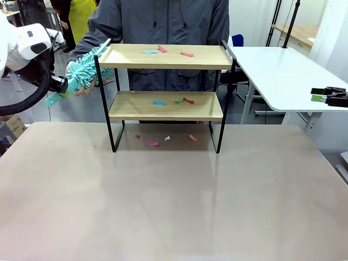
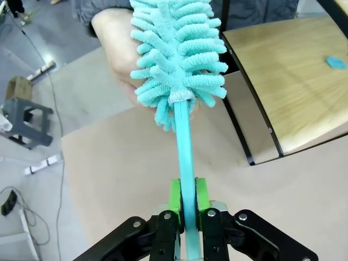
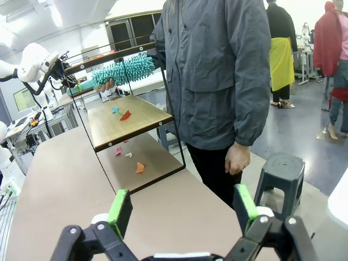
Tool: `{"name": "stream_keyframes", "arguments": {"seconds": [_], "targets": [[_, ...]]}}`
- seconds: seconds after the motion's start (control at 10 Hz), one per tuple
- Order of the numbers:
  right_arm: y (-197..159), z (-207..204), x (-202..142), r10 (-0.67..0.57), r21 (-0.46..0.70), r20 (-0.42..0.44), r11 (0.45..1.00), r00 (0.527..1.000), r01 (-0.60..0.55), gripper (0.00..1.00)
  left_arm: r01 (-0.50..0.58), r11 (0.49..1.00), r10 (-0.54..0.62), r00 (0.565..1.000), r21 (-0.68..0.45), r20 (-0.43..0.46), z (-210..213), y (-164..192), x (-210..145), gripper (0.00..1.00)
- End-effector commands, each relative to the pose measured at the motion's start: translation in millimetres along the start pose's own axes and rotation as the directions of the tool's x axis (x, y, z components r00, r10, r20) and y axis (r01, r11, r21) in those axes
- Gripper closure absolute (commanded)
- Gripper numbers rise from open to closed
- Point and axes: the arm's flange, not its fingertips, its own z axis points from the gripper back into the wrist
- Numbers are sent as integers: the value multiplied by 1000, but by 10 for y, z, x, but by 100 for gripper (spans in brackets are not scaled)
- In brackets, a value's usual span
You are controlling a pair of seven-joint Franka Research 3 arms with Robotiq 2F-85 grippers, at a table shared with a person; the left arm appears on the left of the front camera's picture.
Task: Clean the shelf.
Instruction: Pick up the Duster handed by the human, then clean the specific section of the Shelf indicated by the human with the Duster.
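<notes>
The shelf (image 1: 166, 106) stands mid-table, with coloured paper scraps (image 1: 163, 51) on its top board and more on the lower board (image 1: 184, 100). A teal fluffy duster (image 1: 84, 73) hangs left of the top board. My left gripper (image 1: 61, 88) is shut on its thin handle (image 2: 185, 157), green pads (image 2: 174, 197) pressed on either side. The person's hand (image 2: 111, 49) still cups the duster head (image 2: 176, 54). My right gripper (image 3: 182, 212) is open with nothing in it, off the table's right side (image 1: 326, 97). From there the shelf (image 3: 128, 117) and duster (image 3: 122, 70) sit far left.
More scraps (image 1: 167, 140) lie on the table under the shelf. The person (image 1: 163, 22) stands just behind it. A white side table (image 1: 283, 76) is at the right and a grey stool (image 3: 280, 174) on the floor. The near table (image 1: 174, 206) is bare.
</notes>
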Motion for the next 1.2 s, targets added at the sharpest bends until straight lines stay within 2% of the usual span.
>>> {"name": "stream_keyframes", "arguments": {"seconds": [0.0, 0.1, 0.2, 0.3, 1.1], "targets": [[16, -23, 31, 4, 1, 5, 1000, 1000, -4, 0, -19, 999, 18, 1000, 27, 22, 37, -63, -21, 100], [16, -23, 31, 4, 1, 5, 1000, 1000, -4, 0, -25, 999, 25, 1000, 33, 0, 28, -69, -29, 100], [16, -23, 31, 4, 1, 5, 1000, 1000, -4, 0, -85, 996, 86, 996, 29, -27, 1, -71, -5, 100], [16, -23, 31, 4, 1, 5, 1000, 1000, -4, 0, -8, 1000, 8, 1000, 6, 1, 3, -10, 1, 100], [16, -23, 31, 4, 1, 5, 1000, 1000, -4, 0, -8, 1000, 8, 1000, 6, 1, 3, -10, 1, 100]]}}
